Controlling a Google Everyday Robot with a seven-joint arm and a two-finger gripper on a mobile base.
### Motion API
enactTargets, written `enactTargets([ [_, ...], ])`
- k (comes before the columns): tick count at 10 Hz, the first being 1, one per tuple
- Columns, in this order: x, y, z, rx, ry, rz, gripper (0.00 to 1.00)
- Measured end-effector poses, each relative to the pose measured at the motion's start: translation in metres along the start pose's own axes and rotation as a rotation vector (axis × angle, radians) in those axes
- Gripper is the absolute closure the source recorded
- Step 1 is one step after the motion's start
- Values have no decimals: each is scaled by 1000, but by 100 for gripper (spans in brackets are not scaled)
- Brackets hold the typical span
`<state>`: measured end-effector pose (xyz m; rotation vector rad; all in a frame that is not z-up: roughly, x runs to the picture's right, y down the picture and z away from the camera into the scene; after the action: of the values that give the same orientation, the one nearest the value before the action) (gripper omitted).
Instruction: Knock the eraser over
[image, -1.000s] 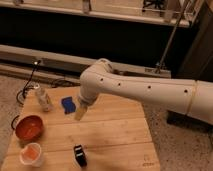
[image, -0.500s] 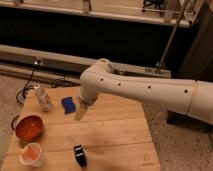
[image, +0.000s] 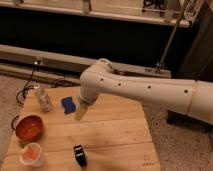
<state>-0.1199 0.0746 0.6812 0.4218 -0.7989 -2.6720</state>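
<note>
The eraser (image: 79, 154) is a small black block with a faint pale marking. It stands on the wooden table (image: 120, 130) near the front edge. My white arm reaches in from the right and bends down over the table's middle. The gripper (image: 80, 112) hangs at its end, above the table, just right of the flat blue pad (image: 69, 104). It is behind and well above the eraser, not touching it.
A red bowl (image: 29, 127) sits at the table's left. A white cup (image: 31, 154) with orange inside stands at the front left. A clear bottle (image: 44, 99) stands at the back left. Cables lie on the floor beyond.
</note>
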Motion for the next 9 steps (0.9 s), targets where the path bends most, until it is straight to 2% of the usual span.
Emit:
enactTargets([
  [7,0,0,0,-1,-1,0,20],
  [8,-2,1,0,-5,-8,-5,20],
  [9,-13,3,4,-23,-42,-24,20],
])
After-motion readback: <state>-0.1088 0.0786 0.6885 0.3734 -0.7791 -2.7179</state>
